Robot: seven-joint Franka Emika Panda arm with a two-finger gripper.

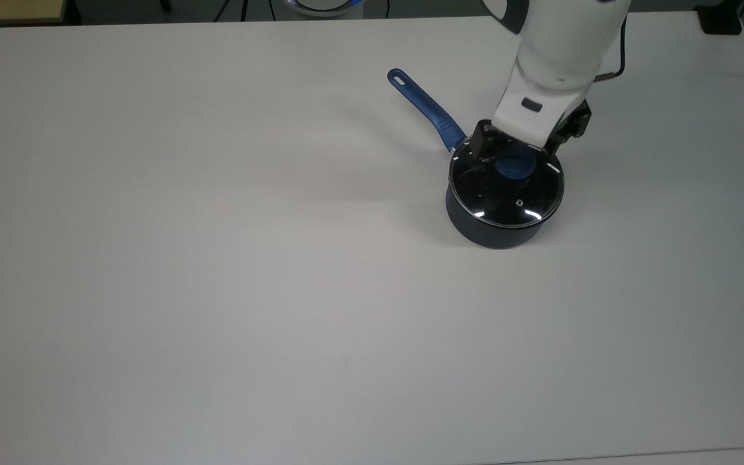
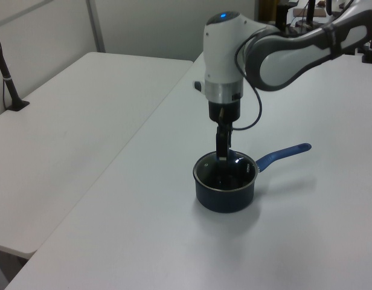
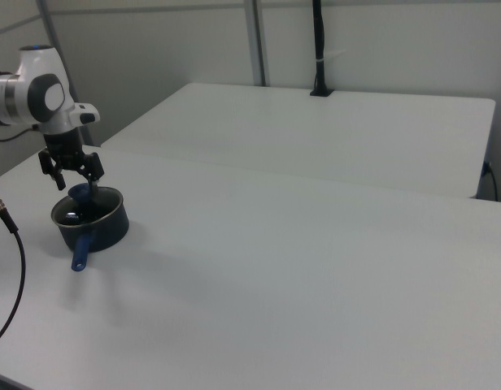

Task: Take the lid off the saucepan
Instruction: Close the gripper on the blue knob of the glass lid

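The saucepan (image 1: 475,227) is a small dark navy pot on the white table, its long blue handle (image 1: 426,108) pointing to the top view's upper left. The glass lid (image 1: 513,200) sits on it, with a blue knob (image 1: 515,169) at its centre. My gripper (image 1: 518,151) stands open right over the lid, one finger on each side of the knob. The left view shows the gripper (image 2: 223,152) coming straight down onto the saucepan (image 2: 224,194). In the right view the gripper (image 3: 73,184) straddles the knob above the saucepan (image 3: 96,229).
The white table (image 1: 217,258) spreads wide around the pot. A second white table (image 2: 71,115) stands alongside. A black cable (image 3: 15,268) hangs at the right view's left edge. A black post (image 3: 319,49) is clamped at the far table.
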